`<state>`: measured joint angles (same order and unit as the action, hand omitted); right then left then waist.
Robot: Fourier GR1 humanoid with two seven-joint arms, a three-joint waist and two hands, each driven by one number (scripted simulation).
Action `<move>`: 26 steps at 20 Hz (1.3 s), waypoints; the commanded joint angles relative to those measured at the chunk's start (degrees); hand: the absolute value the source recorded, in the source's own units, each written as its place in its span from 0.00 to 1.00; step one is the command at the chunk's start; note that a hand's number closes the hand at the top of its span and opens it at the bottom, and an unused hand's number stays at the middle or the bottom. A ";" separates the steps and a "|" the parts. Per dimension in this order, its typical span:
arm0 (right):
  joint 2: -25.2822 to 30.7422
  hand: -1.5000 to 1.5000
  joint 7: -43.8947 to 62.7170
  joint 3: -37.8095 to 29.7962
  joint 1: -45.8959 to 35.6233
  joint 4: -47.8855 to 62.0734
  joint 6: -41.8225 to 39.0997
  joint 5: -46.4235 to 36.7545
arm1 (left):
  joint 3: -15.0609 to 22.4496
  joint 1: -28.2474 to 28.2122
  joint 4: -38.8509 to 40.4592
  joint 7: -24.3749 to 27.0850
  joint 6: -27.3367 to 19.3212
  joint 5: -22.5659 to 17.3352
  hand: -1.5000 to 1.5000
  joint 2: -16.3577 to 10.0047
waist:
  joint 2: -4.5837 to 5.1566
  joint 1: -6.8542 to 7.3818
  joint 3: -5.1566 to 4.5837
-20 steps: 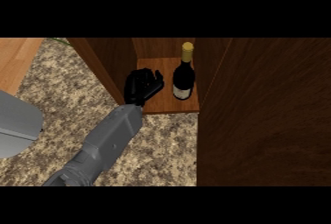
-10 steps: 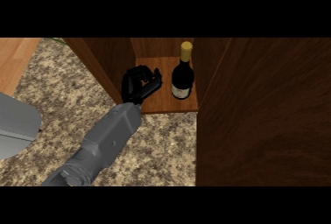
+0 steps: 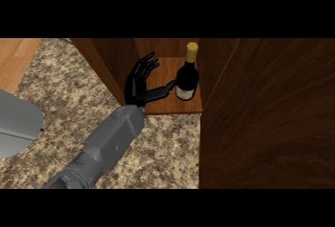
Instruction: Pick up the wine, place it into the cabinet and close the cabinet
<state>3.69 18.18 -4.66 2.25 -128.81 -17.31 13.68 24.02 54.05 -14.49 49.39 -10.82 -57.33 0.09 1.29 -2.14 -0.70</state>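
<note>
Fingers that were curled half a second ago now stand straight and spread. The left hand (image 3: 139, 85) is released and grasps nothing, its thumb tip just beside the wine (image 3: 187, 82). The wine stands seemingly upright on the cabinet (image 3: 171, 107) floor near the front right corner, directly right of the hand. The open door (image 3: 268, 115) lies further right, likely the next thing to move.

Wine bottle (image 3: 187, 82) label: a pale patch low on the dark glass, no letters or numbers legible.
Cabinet door (image 3: 274, 111): plain dark wood, nothing written.
Speckled counter (image 3: 65, 102): no markings.
</note>
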 commanded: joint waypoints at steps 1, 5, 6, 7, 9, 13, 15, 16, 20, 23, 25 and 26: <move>-0.48 0.00 -0.43 1.21 1.36 -1.20 -0.36 -0.80 | -0.95 -2.96 -0.76 4.10 1.19 1.14 0.00 -3.91 | -1.25 1.75 0.69; -1.85 0.00 2.30 4.47 0.87 -2.30 2.13 -4.95 | 1.25 -6.30 -7.34 2.92 -4.56 2.24 0.00 -0.60 | -1.91 3.42 0.71; -0.98 0.00 0.51 1.80 5.68 -4.15 -0.36 -0.74 | 2.00 -9.24 -9.43 3.08 -3.31 2.50 0.00 -1.91 | -2.07 3.19 0.76; -0.61 0.00 0.37 0.78 0.30 0.43 1.10 -2.48 | 2.92 -8.18 -11.59 1.86 -6.84 3.56 0.00 -1.25 | -1.89 3.62 0.75; 0.02 0.00 1.75 0.36 3.41 -3.22 0.22 -0.27 | 5.44 -12.14 -18.60 0.10 -7.65 4.93 0.00 -2.69 | -2.27 4.01 0.77; -0.93 0.00 2.13 1.70 0.21 -1.75 1.98 -2.46 | 8.90 -17.34 -33.50 -8.28 -10.47 7.42 0.00 -7.09 | -1.92 3.69 0.75; -1.94 0.00 -1.05 2.61 2.73 -0.65 1.21 -4.82 | 11.51 -19.55 -41.23 -11.70 -9.69 7.93 0.00 -9.68 | -2.15 4.31 0.79; -1.12 0.00 1.80 1.81 2.03 -2.43 1.63 -2.43 | 13.12 -22.39 -46.14 -13.22 -12.22 8.39 0.00 -9.69 | -2.24 4.40 0.78; -1.94 0.00 5.90 4.21 0.09 -5.97 4.00 -3.13 | 15.30 -29.07 -62.42 -17.50 -15.80 10.21 0.00 -16.30 | -1.97 3.87 0.73; -0.62 0.00 5.09 2.47 2.67 -7.06 1.72 -0.03 | 15.84 -33.74 -74.73 -21.02 -18.95 11.25 0.00 -20.72 | -1.83 3.25 0.75; -1.90 0.00 5.60 5.29 3.28 -9.33 2.76 -2.97 | 17.99 -38.09 -80.39 -21.27 -23.23 13.78 0.00 -20.33 | -1.75 2.96 0.73; -1.59 0.00 1.51 2.78 5.42 -5.52 0.67 -1.73 | 18.31 -40.03 -84.80 -22.49 -24.43 14.56 0.00 -22.67 | -1.70 2.97 0.77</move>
<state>2.58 21.48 -1.98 4.97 -134.15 -15.68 12.05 40.56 19.83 -85.85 30.56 -29.90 -45.28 -18.41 -0.51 1.18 0.03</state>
